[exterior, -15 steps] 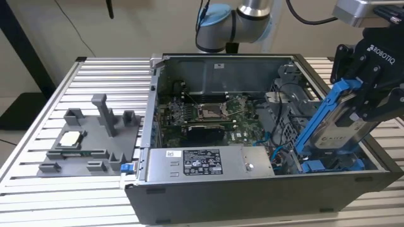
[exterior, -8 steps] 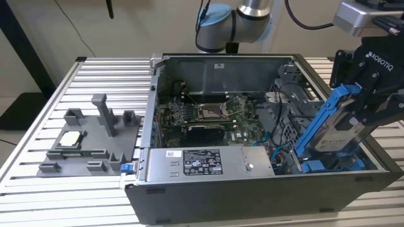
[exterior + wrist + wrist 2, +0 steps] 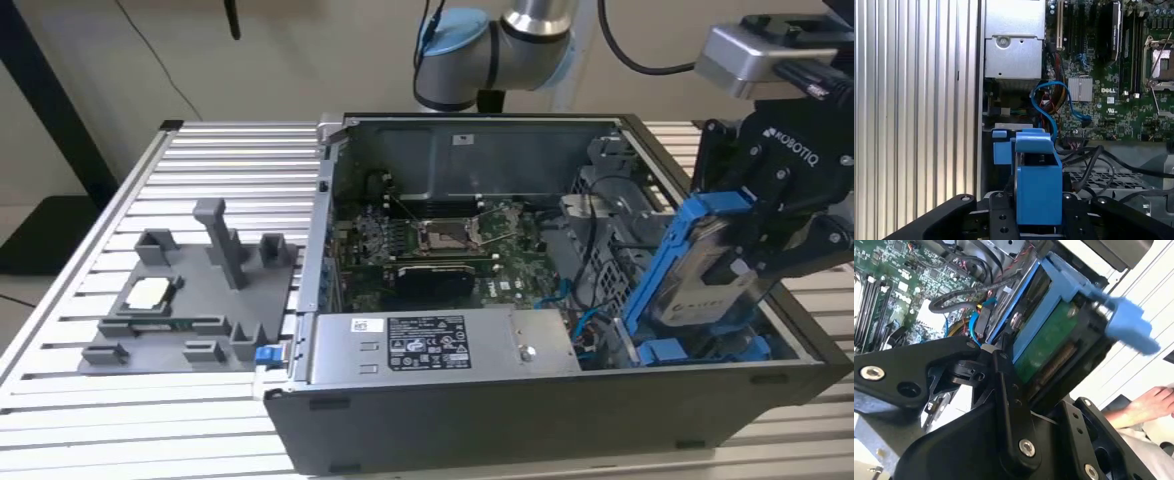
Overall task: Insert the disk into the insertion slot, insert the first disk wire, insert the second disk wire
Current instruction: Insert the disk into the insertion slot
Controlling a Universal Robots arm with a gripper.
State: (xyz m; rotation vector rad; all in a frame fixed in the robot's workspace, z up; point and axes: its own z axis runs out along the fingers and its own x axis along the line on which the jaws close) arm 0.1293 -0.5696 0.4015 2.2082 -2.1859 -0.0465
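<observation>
While the hand [image 3: 755, 243] hangs over the end of the open computer case [image 3: 534, 420] at the exterior view's right, it is pinching the disk [image 3: 703, 268], fingers pressed in on either side of the bright blue carrier.

Disk is tilted: upper end leans toward the exterior view's right, lower end is down among the blue fittings of the insertion slot [image 3: 674, 353]. By my judgement it is not seated.

Second wrist view: green circuit-board face of the disk [image 3: 1046, 347] lies bare beside the black fingers [image 3: 1004, 385].

Handling, my guess:
- dense, stiff metal body, fairly heavy
- smooth faces, apt to slip
- plastic carrier gives a little
- board and connector end fragile
- best gripped mid-length on the carrier rails, off the board

Power-supply box [image 3: 427, 342] and motherboard [image 3: 441, 240] lie alongside, untouched. Case sits on the slatted bench [image 3: 80, 230]
</observation>
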